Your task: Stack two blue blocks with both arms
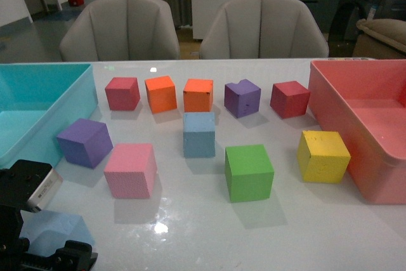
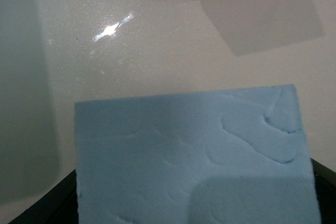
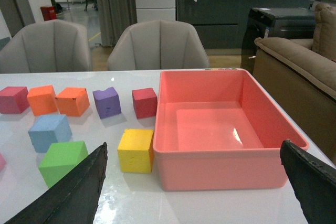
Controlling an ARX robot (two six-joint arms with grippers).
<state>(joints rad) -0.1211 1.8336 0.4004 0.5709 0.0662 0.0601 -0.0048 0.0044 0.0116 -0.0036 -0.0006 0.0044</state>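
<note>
The left gripper [image 1: 47, 255] sits low over the near left corner of the table [image 1: 209, 239]. The first blue block [image 2: 194, 156] lies between its black fingers [image 2: 44, 208], with a finger edge showing on each side of the block. It cannot be told whether the fingers press the foam or only bracket it. Ahead of this gripper stands the pink block [image 1: 130, 169], with a strip of bare tabletop between it and the blue one. The purple block [image 1: 84, 141] and the wall of the turquoise bin [image 1: 81, 90] lie further ahead, on the gripper's outer side.

The second blue block [image 1: 199, 134] stands upright ahead of the left gripper and toward its inner side, with free tabletop on all four sides. Its nearest neighbours are the orange block [image 1: 198, 94] beyond it and the green block [image 1: 248, 171] nearer the robot.

The right gripper [image 3: 194, 148] is spread wide and holds nothing. Ahead of it, between its fingers [image 3: 79, 192], the yellow block [image 3: 136, 150] stands just beside the left wall of the red bin [image 3: 220, 171].
</note>
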